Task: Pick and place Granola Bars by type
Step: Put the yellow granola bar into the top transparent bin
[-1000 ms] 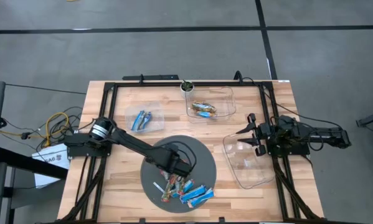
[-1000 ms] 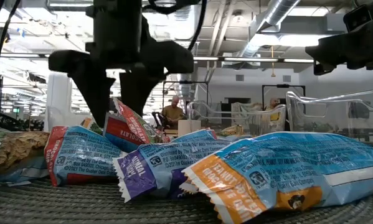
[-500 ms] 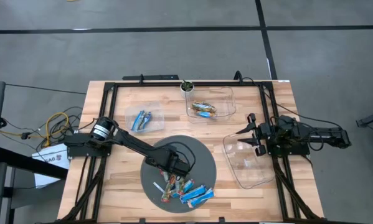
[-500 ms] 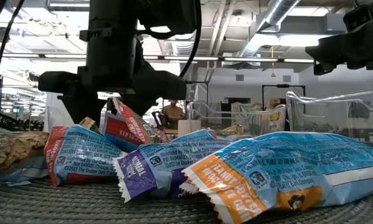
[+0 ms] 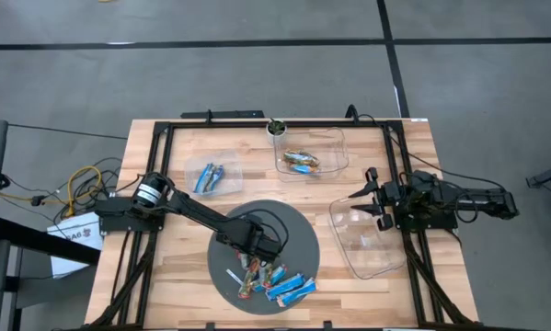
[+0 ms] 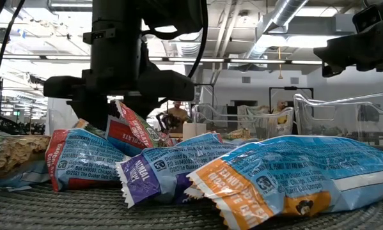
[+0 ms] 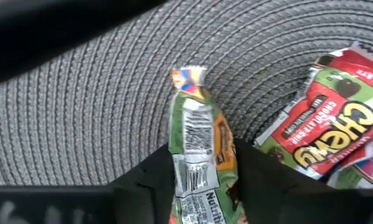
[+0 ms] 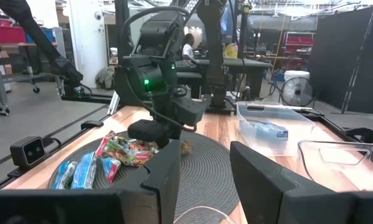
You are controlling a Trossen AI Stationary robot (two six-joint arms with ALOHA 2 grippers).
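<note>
Bars [image 5: 277, 281] sit heaped on the near side of a round grey mat [image 5: 298, 228] mid-worktop, mixed types together: blue ones, red/green multicolour ones. That's the unsorted pile, so picking starts here.

Left pincer [image 5: 254, 260] is down in the pile at its far edge. Left wrist view shows one green-and-orange bar [image 7: 195, 155] lying lengthwise between the two dark fingers [image 7: 146, 180], fingers close on both sides of the wrapper. Looks like a grasp on that bar, bar not lifted, its far end resting on the mat. Red/green bar [image 7: 326, 140] lies just beside it, untouched. Straddling a single bar along its long axis makes sense: narrow sides pinch easily, neighbours stay put.

Three clear trays [image 5: 312, 152] ring the mat on the worktop [image 5: 169, 276]: one far left with blue bars [image 5: 211, 176], one far centre with brownish/multicolour bars [image 5: 301, 162], one right [image 5: 367, 241] with nothing in it that I can see. One tray per type, likely.

Right pincer [image 5: 369, 208] hangs over the right tray, well apart from the pile, fingers parted, holding nothing; waiting.

Judgement: step is grasping one bar; most of the sorting remains.
</note>
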